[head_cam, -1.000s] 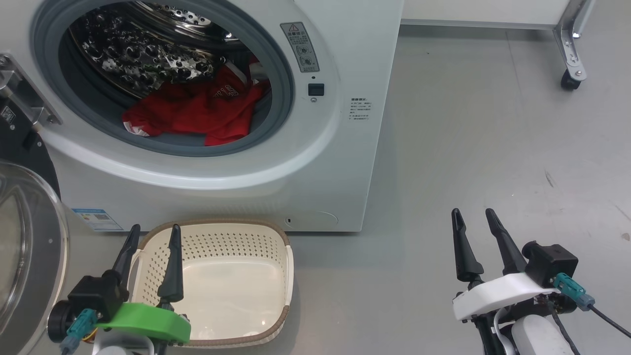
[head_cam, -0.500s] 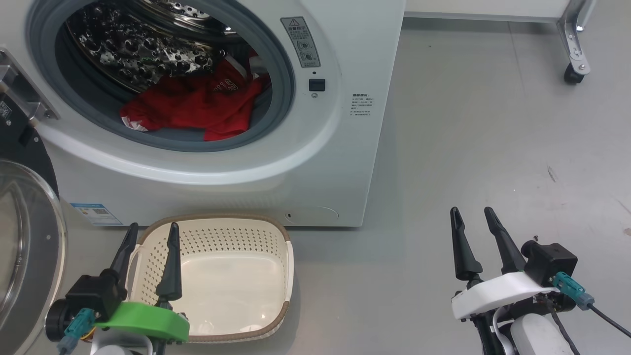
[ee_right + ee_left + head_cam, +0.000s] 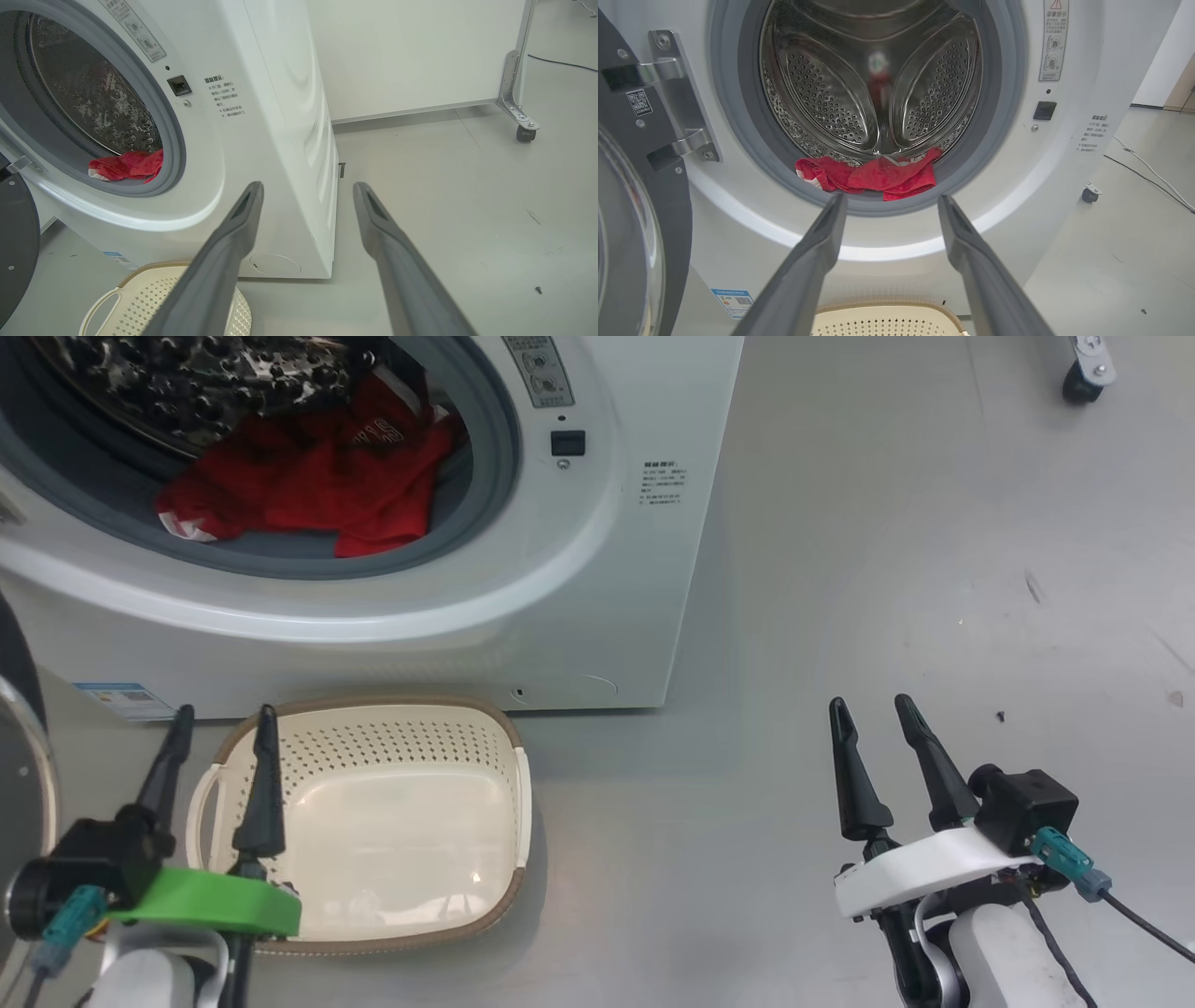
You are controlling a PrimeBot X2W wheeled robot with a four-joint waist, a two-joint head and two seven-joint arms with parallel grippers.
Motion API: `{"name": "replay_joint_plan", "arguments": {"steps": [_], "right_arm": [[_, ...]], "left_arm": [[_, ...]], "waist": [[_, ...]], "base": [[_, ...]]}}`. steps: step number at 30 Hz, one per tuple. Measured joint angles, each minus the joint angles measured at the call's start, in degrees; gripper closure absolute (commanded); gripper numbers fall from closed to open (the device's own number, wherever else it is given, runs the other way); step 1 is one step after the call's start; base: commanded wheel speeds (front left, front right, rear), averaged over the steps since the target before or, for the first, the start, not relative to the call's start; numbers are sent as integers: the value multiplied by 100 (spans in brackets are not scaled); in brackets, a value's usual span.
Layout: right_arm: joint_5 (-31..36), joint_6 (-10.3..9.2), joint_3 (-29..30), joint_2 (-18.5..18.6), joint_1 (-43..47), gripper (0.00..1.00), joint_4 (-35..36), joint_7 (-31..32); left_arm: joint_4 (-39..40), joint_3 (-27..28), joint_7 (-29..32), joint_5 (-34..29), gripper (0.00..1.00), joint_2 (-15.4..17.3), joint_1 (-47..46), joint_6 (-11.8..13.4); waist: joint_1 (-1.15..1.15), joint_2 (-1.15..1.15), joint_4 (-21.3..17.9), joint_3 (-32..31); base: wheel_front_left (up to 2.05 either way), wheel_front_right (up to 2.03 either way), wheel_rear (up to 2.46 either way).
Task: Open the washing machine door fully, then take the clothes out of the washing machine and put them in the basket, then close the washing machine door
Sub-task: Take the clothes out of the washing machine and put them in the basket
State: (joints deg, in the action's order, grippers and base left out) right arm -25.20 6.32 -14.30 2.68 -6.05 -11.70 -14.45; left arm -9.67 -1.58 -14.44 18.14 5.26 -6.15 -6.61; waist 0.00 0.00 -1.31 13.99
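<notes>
- The bright red sports garments with white trim (image 3: 308,490) lie in a crumpled heap at the bottom front of the perforated steel drum (image 3: 822,88). Their lower edge drapes onto the grey rubber gasket (image 3: 280,560). White lettering shows on one fold, possibly a team name, but it is too small to read.
- The big white front-loading washing machine (image 3: 597,569) stands on the grey floor (image 3: 887,569) with its round opening uncovered. A small black latch socket (image 3: 568,442) sits just right of the opening.
- The large round door with a glossy black rim and clear glass bowl (image 3: 677,224) is swung out to the robot's left on a metal hinge (image 3: 677,93), well clear of the opening.
- The small cream plastic basket with perforated sides and a brown woven-look rim (image 3: 373,705) sits on the floor just in front of the machine, below the opening.
- The left gripper (image 3: 224,711), on a green mount, hovers over the basket's left side. Its two long dark fingers are spread apart with nothing between them, and they point at the machine.
- The right gripper (image 3: 870,702), on a white mount, hangs over bare floor to the right of the machine. Its fingers are likewise parted and hold nothing.
- A small blue sticker (image 3: 121,698) sits low on the machine's front, and a black caster wheel (image 3: 1081,387) stands far off to the right.
</notes>
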Motion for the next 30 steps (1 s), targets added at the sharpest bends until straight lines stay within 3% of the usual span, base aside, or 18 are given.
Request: {"name": "replay_joint_plan", "arguments": {"steps": [15,20,28,30], "right_arm": [[-264,-101,-364,4,-520,0,289,0],[-355,-147,-525,5,-699,0,356,0],[-408,-203,-645,4,-811,0,387,0],[-470,-241,-695,4,-856,0,398,0]], "left_arm": [[153,599,621,-33,0,1005,-1217,123],[-148,705,1124,-153,0,1380,-1754,134],[-681,851,1741,-109,0,1595,-2382,218],[-866,866,1937,-130,0,1772,-2636,253]], "waist": [[0,0,-659,992],[0,0,-1003,1334],[1,0,-1373,1655],[1,0,-1512,1764]], "base": [[0,0,0],[0,0,0],[0,0,0],[0,0,0]]}}
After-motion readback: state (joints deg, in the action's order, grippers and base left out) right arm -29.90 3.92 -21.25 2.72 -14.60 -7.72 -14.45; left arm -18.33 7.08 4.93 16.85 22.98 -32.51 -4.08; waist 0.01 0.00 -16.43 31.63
